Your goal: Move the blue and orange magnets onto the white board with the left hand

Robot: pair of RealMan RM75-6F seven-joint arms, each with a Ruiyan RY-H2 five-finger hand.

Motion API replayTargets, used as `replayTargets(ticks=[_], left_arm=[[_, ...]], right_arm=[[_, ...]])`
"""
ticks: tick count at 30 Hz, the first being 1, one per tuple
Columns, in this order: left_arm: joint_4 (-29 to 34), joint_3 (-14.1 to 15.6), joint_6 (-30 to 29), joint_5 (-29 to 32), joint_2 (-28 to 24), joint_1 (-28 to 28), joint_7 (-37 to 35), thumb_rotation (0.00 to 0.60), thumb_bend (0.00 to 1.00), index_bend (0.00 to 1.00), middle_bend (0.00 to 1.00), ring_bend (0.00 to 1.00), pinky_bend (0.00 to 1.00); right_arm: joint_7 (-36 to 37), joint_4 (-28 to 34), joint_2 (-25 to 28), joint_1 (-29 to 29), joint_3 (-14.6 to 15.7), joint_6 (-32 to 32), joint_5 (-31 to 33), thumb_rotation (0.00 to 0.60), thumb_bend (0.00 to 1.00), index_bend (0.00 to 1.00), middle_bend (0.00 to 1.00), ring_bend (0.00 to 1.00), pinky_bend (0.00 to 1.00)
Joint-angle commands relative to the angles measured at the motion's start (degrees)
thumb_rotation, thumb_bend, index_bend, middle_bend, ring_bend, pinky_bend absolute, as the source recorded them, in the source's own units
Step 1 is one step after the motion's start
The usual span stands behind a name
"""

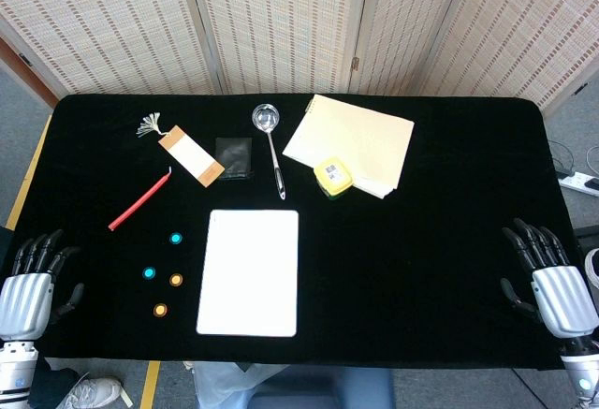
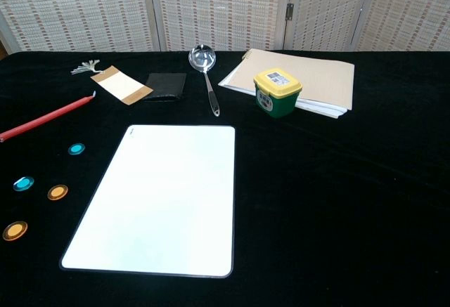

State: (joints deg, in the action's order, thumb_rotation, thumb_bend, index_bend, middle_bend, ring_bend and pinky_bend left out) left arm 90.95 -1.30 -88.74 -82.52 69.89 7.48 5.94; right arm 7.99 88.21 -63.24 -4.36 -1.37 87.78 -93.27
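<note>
A white board (image 1: 249,271) (image 2: 163,195) lies flat near the table's front middle. Left of it sit two blue magnets (image 1: 176,239) (image 1: 148,272) and two orange magnets (image 1: 176,280) (image 1: 160,311). The chest view shows the same blue magnets (image 2: 76,149) (image 2: 23,183) and orange magnets (image 2: 58,192) (image 2: 15,230). My left hand (image 1: 33,283) hovers at the table's front left edge, fingers apart, holding nothing. At the front right edge my right hand (image 1: 547,278) is also empty with fingers spread. Neither hand shows in the chest view.
A red pencil (image 1: 140,200), a bookmark with tassel (image 1: 190,156), a black pouch (image 1: 234,157), a metal ladle (image 1: 271,142), a manila folder (image 1: 351,142) and a yellow-lidded green jar (image 1: 332,177) lie across the back half. Folding screens stand behind the table.
</note>
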Motion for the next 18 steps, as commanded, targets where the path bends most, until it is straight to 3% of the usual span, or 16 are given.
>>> replayTargets(ticks=[1,11,18], left_arm=[[0.0,0.0,0.2,-0.1,0.1,-0.1,0.0,0.600,0.41,0.28,0.10,0.00,0.00],[0.0,-0.6,1.6,-0.8,0.4,0.2,0.5,0.600,0.41,0.31,0.10,0.00,0.00],[-1.3,-2.3,6.0,-2.1,1.8,4.1,1.0,0.600,0.41,0.36,0.10,0.00,0.00]], right_arm=[[-0.1,0.5,0.1,-0.3,0.0,-0.4,0.0,0.600,0.46,0.00,0.00,0.00,0.00],[-0.3,1.8,0.7,-0.7,0.2,-1.5,0.4,0.600,0.46,0.00,0.00,0.00,0.00],[-0.5,2.4,1.2,-0.8,0.2,-2.1,1.1,0.600,0.46,0.00,0.00,0.00,0.00]])
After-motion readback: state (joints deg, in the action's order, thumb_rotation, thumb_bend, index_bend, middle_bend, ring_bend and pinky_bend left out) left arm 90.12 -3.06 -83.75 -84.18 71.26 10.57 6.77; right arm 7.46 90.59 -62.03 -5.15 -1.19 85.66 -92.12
